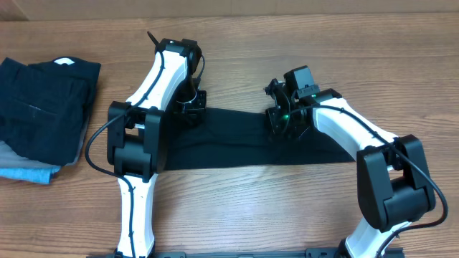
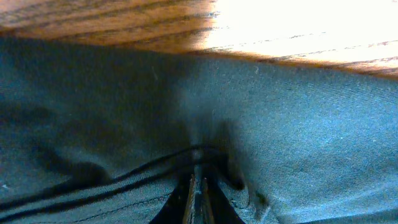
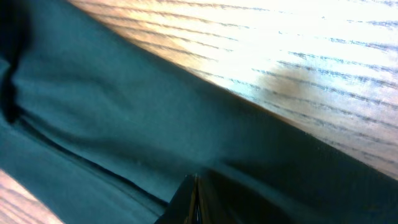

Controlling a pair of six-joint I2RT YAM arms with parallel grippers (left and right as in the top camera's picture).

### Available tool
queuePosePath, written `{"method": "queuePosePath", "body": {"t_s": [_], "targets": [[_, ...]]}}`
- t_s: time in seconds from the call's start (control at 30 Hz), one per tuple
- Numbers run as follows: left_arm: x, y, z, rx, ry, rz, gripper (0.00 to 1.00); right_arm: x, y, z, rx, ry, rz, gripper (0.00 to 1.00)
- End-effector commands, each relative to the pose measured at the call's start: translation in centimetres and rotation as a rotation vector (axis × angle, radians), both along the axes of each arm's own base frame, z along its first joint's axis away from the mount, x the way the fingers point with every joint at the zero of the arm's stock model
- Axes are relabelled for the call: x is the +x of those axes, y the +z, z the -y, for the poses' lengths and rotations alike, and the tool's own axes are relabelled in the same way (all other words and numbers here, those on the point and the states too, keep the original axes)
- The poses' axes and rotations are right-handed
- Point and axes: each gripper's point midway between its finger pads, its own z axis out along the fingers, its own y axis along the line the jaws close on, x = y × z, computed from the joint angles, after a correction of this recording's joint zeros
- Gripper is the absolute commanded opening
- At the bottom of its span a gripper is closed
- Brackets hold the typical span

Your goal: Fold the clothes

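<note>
While the left tool [image 1: 188, 109] sits with its tips pressed together on a little ridge of dark cloth – you can see the fabric puckering right at the pinch in the left wrist view [image 2: 198, 184] – the right tool [image 1: 280, 120] looks the same, tips together and nipping the cloth well in from its edge. So both are clamped on the black T-shirt [image 1: 229, 142], one near its left end, the other near its middle.

Why there? My read is that two grips spaced apart on the cloth let the stretch between them rise level and travel over as a clean fold, with no sagging middle.

Moving outward: the shirt lies as a long flat band across the middle of the counter [image 1: 237, 43], stretched between the two arms, its near edge fairly straight.

Counting up – two arms, two tools, one shirt in hand. Well apart at the left edge of the counter sits one pile [image 1: 43, 100] of finished clothes, a dark garment on top and at least one paler layer peeking out underneath.
</note>
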Motion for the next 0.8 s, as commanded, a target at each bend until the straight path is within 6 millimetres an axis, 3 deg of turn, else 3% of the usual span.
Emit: {"method": "queuePosePath", "body": {"t_s": [0.0,0.17,0.47,0.5,0.63,0.77], "targets": [[0.1,1.0,0.4,-0.017,-0.021,0.029,0.11,-0.6,-0.7,0.0,0.001,0.011,0.002,0.04],[0.2,0.9,0.4,-0.018,-0.021,0.031,0.12,-3.3,-1.5,-0.4,0.045,0.026,-0.107,0.04],[0.5,0.9,0.4,-0.013,-0.023,0.043,0.14,-10.0,-2.0,1.5,-0.031,0.016,-0.405,0.04],[0.5,0.9,0.4,-0.013,-0.023,0.043,0.14,-9.9,-1.9,1.5,-0.030,0.017,-0.401,0.04],[0.5,0.9,0.4,-0.014,-0.026,0.044,0.15,-5.9,2.8,-0.9,0.083,0.042,-0.249,0.04],[0.6,0.8,0.4,-0.016,-0.026,0.050,0.17,-3.0,1.3,-0.3,-0.004,0.058,-0.074,0.04]]}}
